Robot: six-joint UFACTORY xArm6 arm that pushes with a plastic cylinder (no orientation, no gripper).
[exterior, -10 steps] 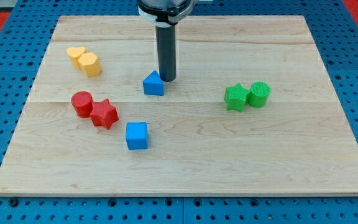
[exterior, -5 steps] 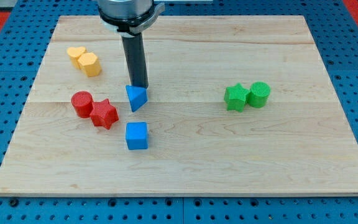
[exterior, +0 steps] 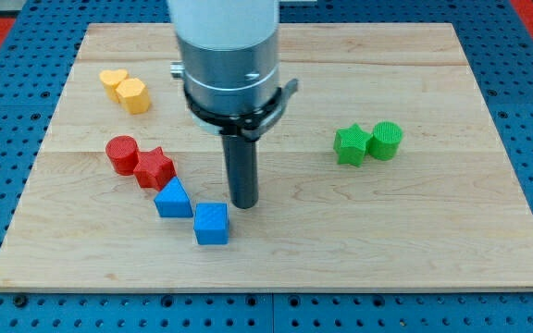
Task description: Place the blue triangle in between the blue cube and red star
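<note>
The blue triangle (exterior: 172, 199) lies between the red star (exterior: 154, 168) and the blue cube (exterior: 212, 223), touching or almost touching both. The three form a diagonal line running down to the view's right. My tip (exterior: 243, 203) rests on the board just right of the triangle and just above and right of the cube, a small gap away from each. The arm's grey body hangs over the board's middle above the tip.
A red cylinder (exterior: 121, 153) touches the star's upper left. A yellow heart (exterior: 112, 81) and a yellow hexagon (exterior: 133, 95) sit at upper left. A green star (exterior: 351, 144) and a green cylinder (exterior: 386, 140) sit at right. The wooden board (exterior: 415, 231) lies on a blue pegboard.
The blue triangle has moved down and left to sit between star and cube. The blue cube has shifted slightly down and right. My tip has moved down and right.
</note>
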